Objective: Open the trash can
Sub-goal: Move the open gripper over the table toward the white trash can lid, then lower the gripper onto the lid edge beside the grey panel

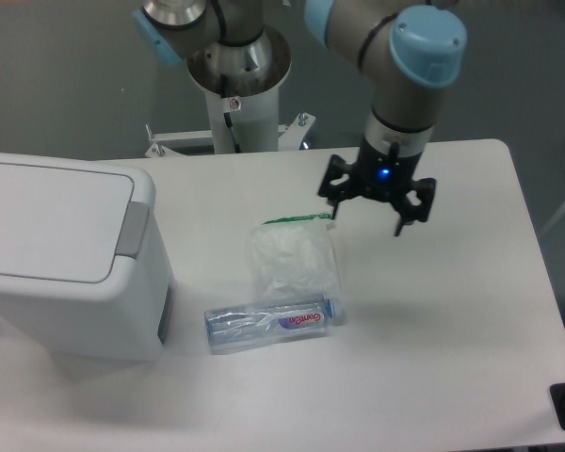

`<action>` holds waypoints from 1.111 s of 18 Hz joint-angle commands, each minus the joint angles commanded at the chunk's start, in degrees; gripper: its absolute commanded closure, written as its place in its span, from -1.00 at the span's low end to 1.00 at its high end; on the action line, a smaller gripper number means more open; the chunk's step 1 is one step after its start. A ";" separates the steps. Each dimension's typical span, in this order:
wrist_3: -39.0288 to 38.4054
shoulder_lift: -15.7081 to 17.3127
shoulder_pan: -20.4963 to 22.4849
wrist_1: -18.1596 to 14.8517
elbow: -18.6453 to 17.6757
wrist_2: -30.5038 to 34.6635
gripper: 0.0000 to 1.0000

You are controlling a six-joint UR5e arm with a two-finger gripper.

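1. The gripper (367, 221) hung over the right-middle of the table (452, 358), black fingers spread wide and nothing between them, a blue light glowing on its wrist.
2. Just left of it lay a crumpled clear plastic bag (292, 259) with a green strip along its top edge: limp, wrinkled, translucent.
3. Touching the bag's lower edge lay a clear plastic bottle (271, 324) on its side, label showing, squashed-looking and glossy.
4. Well apart, at the far left edge of the table, sat the trash can (71, 259): a big boxy white plastic bin, rounded corners, smooth matte walls, its flat lid (52, 221) down and shut.
5. Handling call: it looked rigid and fairly light, so a hard sideways shove could slide it on the smooth tabletop.
6. The place to work seemed to be the grey push tab (134, 229) on the lid's right edge, the side facing the arm; a downward press there, not a pinch, was probably what the hinge wanted.
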 joint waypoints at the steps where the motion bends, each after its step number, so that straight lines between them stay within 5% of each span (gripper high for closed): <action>1: -1.95 0.09 -0.71 0.09 0.27 -1.41 -1.00; 7: -13.20 0.35 -6.07 0.35 2.38 -11.17 -1.00; 20: -18.23 1.40 -11.53 0.97 1.15 -11.00 -1.00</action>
